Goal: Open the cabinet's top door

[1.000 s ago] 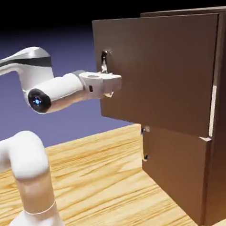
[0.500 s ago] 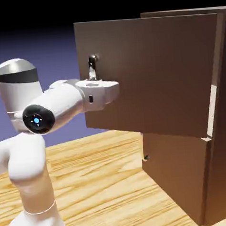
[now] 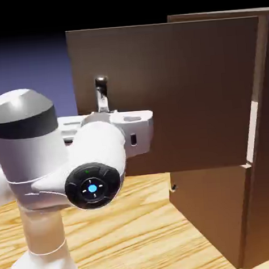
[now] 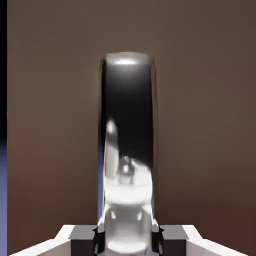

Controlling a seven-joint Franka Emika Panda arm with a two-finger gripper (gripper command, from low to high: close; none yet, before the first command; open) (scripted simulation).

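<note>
The cabinet (image 3: 263, 149) is a tall dark brown box on the exterior view's right. Its top door (image 3: 185, 93) stands swung well out from the cabinet toward the left. The door's grey metal handle (image 3: 102, 94) rises near its free edge, just above my white hand. In the hand view the handle (image 4: 128, 150) fills the middle as a shiny upright loop against the brown door (image 4: 210, 125). My gripper (image 4: 128, 239) is shut on the handle, with one dark fingertip pressed against each side of it.
Below the top door sits the shorter lower panel (image 3: 208, 205), closed, with its small handle (image 3: 173, 188) at its left edge. The wooden table (image 3: 122, 240) spreads beneath. My arm's big white joints (image 3: 58, 154) stand in front of the door's left part.
The top door has swung further open, its free edge moving left. My hand has travelled left and toward the camera with the handle still in its grip.
</note>
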